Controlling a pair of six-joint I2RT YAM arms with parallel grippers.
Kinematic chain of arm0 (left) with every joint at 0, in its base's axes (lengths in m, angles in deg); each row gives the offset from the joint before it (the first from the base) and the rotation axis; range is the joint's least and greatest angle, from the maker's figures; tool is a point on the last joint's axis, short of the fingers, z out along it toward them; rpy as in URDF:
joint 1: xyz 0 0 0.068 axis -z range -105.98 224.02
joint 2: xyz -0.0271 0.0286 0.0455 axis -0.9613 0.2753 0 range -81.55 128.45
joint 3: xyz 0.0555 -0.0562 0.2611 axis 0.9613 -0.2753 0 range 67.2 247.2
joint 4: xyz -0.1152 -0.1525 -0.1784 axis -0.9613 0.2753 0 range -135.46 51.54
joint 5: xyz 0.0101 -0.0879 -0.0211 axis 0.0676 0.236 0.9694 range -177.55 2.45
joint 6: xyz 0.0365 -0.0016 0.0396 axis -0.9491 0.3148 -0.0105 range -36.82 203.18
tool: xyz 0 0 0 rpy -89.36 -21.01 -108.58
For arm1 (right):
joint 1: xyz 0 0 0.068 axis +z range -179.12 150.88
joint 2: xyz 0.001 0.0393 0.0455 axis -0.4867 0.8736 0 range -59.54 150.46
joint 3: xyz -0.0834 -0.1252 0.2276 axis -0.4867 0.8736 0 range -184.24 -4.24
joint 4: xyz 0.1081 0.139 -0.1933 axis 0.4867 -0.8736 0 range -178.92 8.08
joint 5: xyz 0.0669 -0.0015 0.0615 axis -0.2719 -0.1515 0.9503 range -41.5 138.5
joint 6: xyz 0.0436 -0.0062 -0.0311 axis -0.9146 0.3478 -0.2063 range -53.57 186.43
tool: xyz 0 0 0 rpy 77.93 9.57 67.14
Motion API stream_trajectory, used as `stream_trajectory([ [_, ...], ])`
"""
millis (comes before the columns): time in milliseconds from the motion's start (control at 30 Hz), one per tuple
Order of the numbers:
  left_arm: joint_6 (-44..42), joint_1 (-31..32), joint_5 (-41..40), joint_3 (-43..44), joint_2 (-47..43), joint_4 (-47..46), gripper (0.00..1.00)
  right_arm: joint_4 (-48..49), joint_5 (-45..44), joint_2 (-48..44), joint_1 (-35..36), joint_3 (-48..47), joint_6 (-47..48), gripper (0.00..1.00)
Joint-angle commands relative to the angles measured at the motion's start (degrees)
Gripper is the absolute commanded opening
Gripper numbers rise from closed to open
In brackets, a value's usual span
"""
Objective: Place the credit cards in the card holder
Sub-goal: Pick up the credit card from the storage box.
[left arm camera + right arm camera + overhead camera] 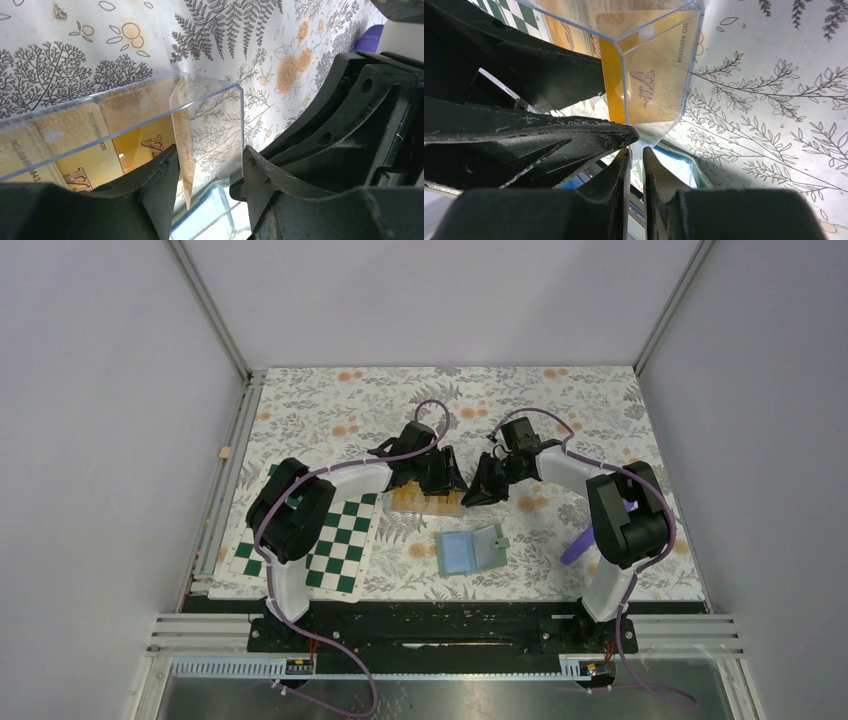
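Several orange-yellow credit cards [420,502] stand in a clear plastic box [432,505] mid-table. An open blue-green card holder [470,550] lies flat just in front of it. My left gripper [440,475] is over the box's right end, jaws apart [210,160]. One card [182,145] stands edge-on between them, close against the left finger [155,185]. More cards [80,145] show behind the box wall [215,100]. My right gripper [487,480] is shut [634,150] on the thin clear wall of the box [624,65], beside a card [649,85].
A green-and-white chequered board [335,540] lies at the front left, partly under the left arm. A purple object [577,545] lies by the right arm's base. The floral mat [560,400] covers the table. The two grippers are very close together.
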Motion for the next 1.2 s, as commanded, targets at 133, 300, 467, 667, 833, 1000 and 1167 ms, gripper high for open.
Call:
stream_trajectory([
  [133, 0.12, -1.97, 4.88, -5.28, -2.62, -7.88, 0.46, 0.02, -1.19, 1.08, 0.39, 1.22, 1.21, 0.13],
  [300, 2.99, -3.24, 8.36, -9.72, -3.56, -16.13, 0.48, -0.04, -1.21, 1.08, 0.39, 1.46, 1.32, 0.13],
  [467, 3.04, -3.81, 9.58, -11.35, -4.43, -18.86, 0.53, -0.01, -0.83, 0.72, 0.38, 1.66, 1.33, 0.15],
  [667, 2.24, -3.98, 9.76, -10.84, -4.69, -17.89, 0.49, -0.10, -2.07, -1.77, 0.37, 2.19, 1.26, 0.30],
  [833, 1.88, -4.08, 10.19, -9.42, -3.59, -16.47, 0.38, -0.07, -1.60, -1.35, 0.37, 1.84, 1.15, 0.30],
  [1000, 0.81, -4.02, 9.98, -7.43, -1.60, -13.26, 0.32, -0.13, -1.55, -1.32, 0.38, 1.79, 1.11, 0.29],
  [1167, -0.80, -3.71, 7.74, -3.91, 0.50, -6.99, 0.15, -0.09, -1.57, -1.96, 0.37, 1.49, 0.92, 0.29],
])
